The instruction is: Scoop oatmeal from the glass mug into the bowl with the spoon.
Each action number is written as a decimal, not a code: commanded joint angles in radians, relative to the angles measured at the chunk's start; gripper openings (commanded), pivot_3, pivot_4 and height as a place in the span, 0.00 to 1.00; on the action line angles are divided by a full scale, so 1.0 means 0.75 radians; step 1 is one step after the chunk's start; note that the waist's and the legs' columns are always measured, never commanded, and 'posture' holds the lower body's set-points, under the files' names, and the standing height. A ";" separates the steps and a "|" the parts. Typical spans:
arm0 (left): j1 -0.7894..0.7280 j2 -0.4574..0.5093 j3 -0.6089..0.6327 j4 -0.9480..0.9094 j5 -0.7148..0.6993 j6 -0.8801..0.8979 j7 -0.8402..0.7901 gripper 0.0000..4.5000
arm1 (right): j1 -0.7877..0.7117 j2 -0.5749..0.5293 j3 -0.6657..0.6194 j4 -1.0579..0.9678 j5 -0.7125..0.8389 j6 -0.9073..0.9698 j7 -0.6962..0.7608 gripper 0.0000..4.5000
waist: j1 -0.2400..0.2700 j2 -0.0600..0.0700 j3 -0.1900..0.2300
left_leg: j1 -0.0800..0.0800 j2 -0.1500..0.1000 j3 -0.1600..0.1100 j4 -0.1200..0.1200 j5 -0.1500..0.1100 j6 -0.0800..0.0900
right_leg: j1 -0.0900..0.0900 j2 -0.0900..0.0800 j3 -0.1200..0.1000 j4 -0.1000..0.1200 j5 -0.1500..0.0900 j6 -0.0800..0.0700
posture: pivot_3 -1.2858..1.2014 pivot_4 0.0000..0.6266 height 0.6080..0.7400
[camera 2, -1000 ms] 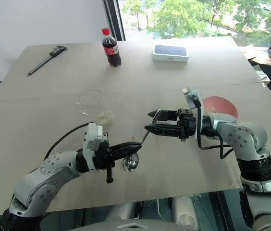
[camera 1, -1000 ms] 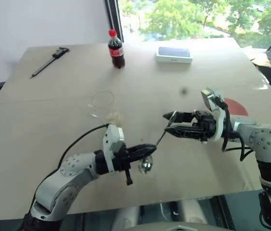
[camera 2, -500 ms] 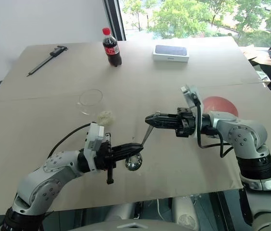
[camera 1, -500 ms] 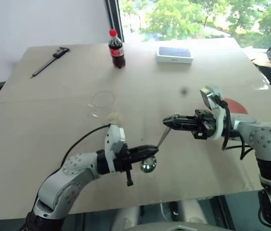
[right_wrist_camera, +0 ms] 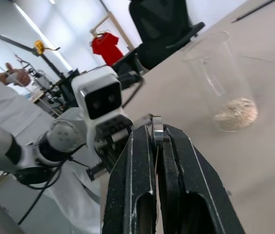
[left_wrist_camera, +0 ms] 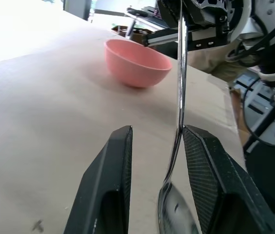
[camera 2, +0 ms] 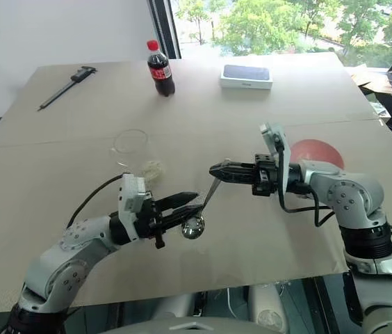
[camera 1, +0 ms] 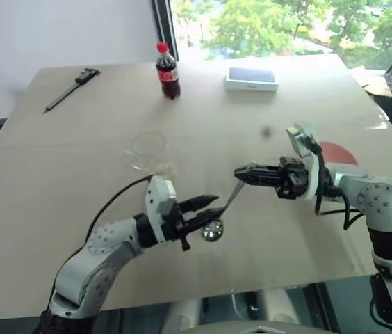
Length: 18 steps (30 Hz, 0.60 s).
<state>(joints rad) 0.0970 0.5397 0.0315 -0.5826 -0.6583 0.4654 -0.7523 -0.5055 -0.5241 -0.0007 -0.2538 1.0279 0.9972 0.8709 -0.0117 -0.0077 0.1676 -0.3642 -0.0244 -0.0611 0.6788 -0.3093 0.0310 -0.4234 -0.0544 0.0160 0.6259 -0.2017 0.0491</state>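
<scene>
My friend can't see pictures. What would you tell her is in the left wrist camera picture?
A shiny spoon stands upright between two open black fingers, its bowl end down near them and its handle rising to the right gripper, which pinches its top. Behind, a pink bowl sits on the pale table.

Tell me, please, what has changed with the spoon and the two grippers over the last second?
The spoon was handed over: the right gripper, open a second ago, closed on its handle tip, and the left gripper, which had clamped the spoon near its bowl, has opened and let go. The glass mug, oatmeal, bowl and cola bottle stayed put.
</scene>
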 commanded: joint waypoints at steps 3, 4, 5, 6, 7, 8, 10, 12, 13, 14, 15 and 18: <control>0.140 -0.069 0.132 -0.176 0.202 -0.196 0.208 0.39 | 0.036 0.036 -0.115 0.038 -0.001 0.003 -0.179 0.00 | 0.003 0.000 0.000 | -0.001 0.000 0.000 0.000 0.000 0.000 | 0.000 -0.002 0.000 0.000 0.000 0.000 | 0.52 0.24 1.00; 0.167 -0.094 0.132 -0.180 0.277 -0.239 0.260 0.39 | 0.041 0.044 -0.131 0.046 -0.003 0.007 -0.220 0.00 | 0.006 0.000 0.000 | -0.001 -0.001 0.000 0.000 0.000 0.000 | 0.000 -0.002 0.001 0.000 0.000 0.000 | 0.52 0.24 1.00; 0.219 -0.104 0.108 -0.184 0.412 -0.322 0.309 0.39 | 0.045 0.051 -0.155 0.052 0.019 0.022 -0.256 0.00 | 0.008 0.000 0.000 | -0.001 -0.001 0.001 0.000 0.000 0.000 | 0.000 -0.003 0.001 0.000 0.000 0.000 | 0.52 0.24 1.00; 0.283 -0.132 0.076 -0.194 0.550 -0.413 0.371 0.39 | 0.043 0.064 -0.201 0.068 0.064 0.044 -0.308 0.00 | 0.008 0.000 0.000 | -0.001 -0.001 0.001 0.000 0.000 0.000 | 0.000 -0.003 0.001 0.000 0.000 0.000 | 0.52 0.24 1.00; 0.337 -0.167 0.056 -0.204 0.668 -0.491 0.440 0.39 | 0.036 0.074 -0.247 0.085 0.115 0.071 -0.355 0.00 | 0.008 0.000 0.000 | -0.001 -0.001 0.001 0.000 0.000 0.000 | 0.000 -0.002 0.001 -0.001 0.000 0.000 | 0.52 0.24 1.00; 0.381 -0.203 0.053 -0.204 0.788 -0.563 0.521 0.39 | 0.029 0.076 -0.280 0.099 0.152 0.094 -0.382 0.00 | 0.007 0.001 0.000 | -0.001 -0.001 0.002 0.000 0.000 0.000 | 0.000 -0.002 0.002 -0.001 0.000 0.000 | 0.52 0.24 1.00; 0.443 -0.259 0.081 -0.176 1.000 -0.676 0.674 0.39 | 0.015 0.075 -0.318 0.112 0.198 0.132 -0.430 0.00 | 0.010 0.000 0.000 | -0.001 -0.001 0.003 -0.001 -0.001 0.001 | 0.000 -0.004 0.004 -0.002 0.000 0.000 | 0.52 0.24 1.00; 0.509 -0.314 0.151 -0.130 1.077 -0.779 0.767 0.39 | -0.022 0.068 -0.350 0.161 0.238 0.205 -0.525 0.00 | 0.013 0.001 0.000 | -0.002 -0.001 0.001 -0.001 -0.001 0.002 | 0.000 -0.009 0.004 -0.002 0.000 0.000 | 0.52 0.24 1.00; 0.516 -0.333 0.198 -0.095 1.077 -0.803 0.801 0.39 | -0.050 0.072 -0.367 0.198 0.249 0.232 -0.586 0.00 | 0.015 0.001 0.000 | -0.002 0.000 0.001 -0.001 -0.001 0.002 | 0.000 -0.009 0.004 -0.002 0.000 -0.001 | 0.52 0.24 1.00; 0.509 -0.347 0.243 -0.062 1.074 -0.815 0.831 0.39 | -0.075 0.078 -0.382 0.229 0.255 0.250 -0.639 0.00 | 0.015 0.001 0.000 | -0.002 0.000 0.000 -0.002 -0.001 0.002 | 0.000 -0.010 0.003 -0.002 -0.001 -0.002 | 0.52 0.24 1.00; 0.485 -0.349 0.275 -0.026 1.063 -0.817 0.842 0.39 | -0.097 0.090 -0.392 0.251 0.256 0.254 -0.682 0.00 | 0.014 0.002 0.001 | -0.001 0.000 0.000 -0.002 -0.001 0.002 | 0.000 -0.009 0.003 -0.002 -0.001 -0.002 | 0.52 0.24 1.00; 0.411 -0.337 0.332 0.079 0.989 -0.824 0.825 0.39 | -0.139 0.123 -0.404 0.279 0.249 0.249 -0.758 0.00 | 0.015 0.002 0.001 | -0.001 0.000 0.000 -0.002 -0.001 0.003 | 0.000 -0.007 -0.002 0.000 -0.001 -0.003 | 0.52 0.24 1.00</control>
<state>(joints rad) 0.4156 0.2799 0.2580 -0.5267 0.1105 -0.1241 -0.1347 -0.5864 -0.4364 -0.2754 -0.0281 1.1866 1.1848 0.3239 -0.0003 -0.0063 0.1683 -0.3650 -0.0247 -0.0609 0.6778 -0.3097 0.0331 -0.4235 -0.0555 0.0142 0.6262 -0.2013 0.0486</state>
